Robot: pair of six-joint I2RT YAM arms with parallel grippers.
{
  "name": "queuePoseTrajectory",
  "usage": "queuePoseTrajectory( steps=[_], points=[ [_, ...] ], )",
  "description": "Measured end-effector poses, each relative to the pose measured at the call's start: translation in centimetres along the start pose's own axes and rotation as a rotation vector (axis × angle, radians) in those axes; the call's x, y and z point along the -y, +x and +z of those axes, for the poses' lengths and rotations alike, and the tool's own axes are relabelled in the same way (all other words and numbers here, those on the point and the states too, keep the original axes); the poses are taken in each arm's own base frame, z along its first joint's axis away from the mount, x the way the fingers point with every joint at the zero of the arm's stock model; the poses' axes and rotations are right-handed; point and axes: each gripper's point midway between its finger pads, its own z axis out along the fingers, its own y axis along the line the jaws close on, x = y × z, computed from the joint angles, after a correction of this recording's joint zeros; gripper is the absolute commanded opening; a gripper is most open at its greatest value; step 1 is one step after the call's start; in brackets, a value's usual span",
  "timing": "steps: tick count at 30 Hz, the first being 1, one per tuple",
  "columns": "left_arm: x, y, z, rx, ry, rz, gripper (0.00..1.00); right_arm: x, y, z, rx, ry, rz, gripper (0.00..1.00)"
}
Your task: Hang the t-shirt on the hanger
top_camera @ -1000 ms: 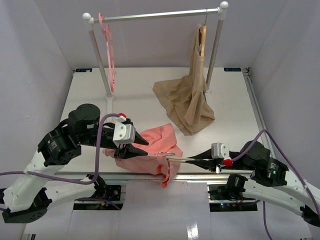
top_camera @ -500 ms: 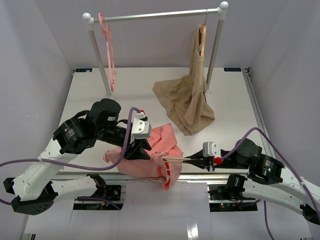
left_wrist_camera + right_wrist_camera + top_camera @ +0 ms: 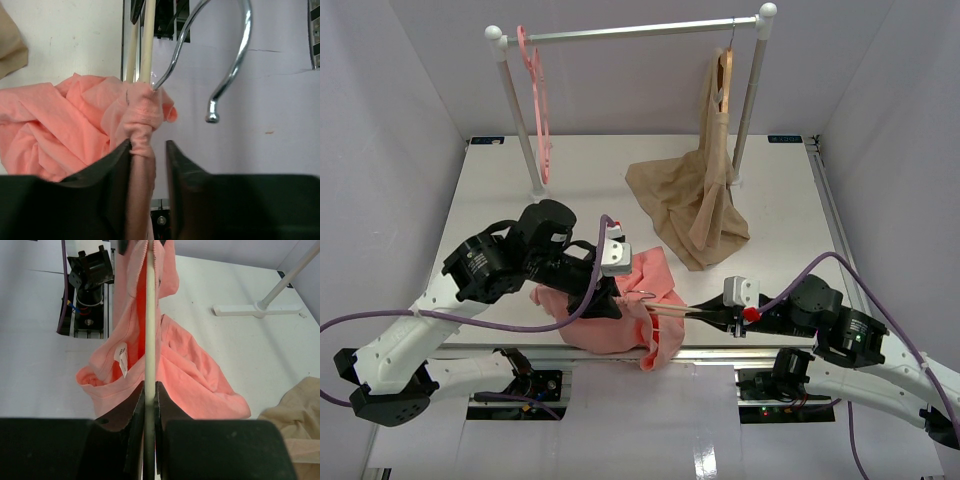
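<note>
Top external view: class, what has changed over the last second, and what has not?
The left gripper swung right, bunching the t-shirt toward the hanger. The right gripper pushed the hanger leftward into it. Unchanged: the right gripper's clamp on the hanger, the beige garment and the pink hanger on the rail.

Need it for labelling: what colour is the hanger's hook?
Shiny silver metal hook, clearest in the left wrist view.
</note>
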Motion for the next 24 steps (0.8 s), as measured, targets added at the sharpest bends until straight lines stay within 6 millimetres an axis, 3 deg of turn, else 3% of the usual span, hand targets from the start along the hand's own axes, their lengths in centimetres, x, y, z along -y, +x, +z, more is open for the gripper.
queuePoseTrajectory(
  steps=[1, 13, 15, 19, 24],
  points=[
    [-0.2, 0.3, 0.2, -0.011, -0.005, 0.0, 0.0, 0.0, 0.1, 0.0, -0.005, -0.001, 0.001, 0.08],
    [-0.8, 1.1, 1.0, -0.017, -0.007, 0.031, 0.0, -0.3, 0.7, -0.3, -0.028, -0.008, 0.016, 0.1],
    [-0.9, 1.2, 1.1, -0.004, -0.013, 0.044, 0.0, -0.2, 0.7, -0.3, -0.031, -0.001, 0.021, 0.22],
    [-1.0, 1.3, 0.8, 0.03, -0.043, 0.071, 0.0, 1.0, -0.3, -0.3, 0.003, 0.062, 0.033, 0.58],
    [-2.2, 2.0, 0.0, 0.049, -0.158, 0.086, 0.0, 4.0, -4.1, -1.3, 0.116, 0.227, 0.088, 0.72]
  ],
)
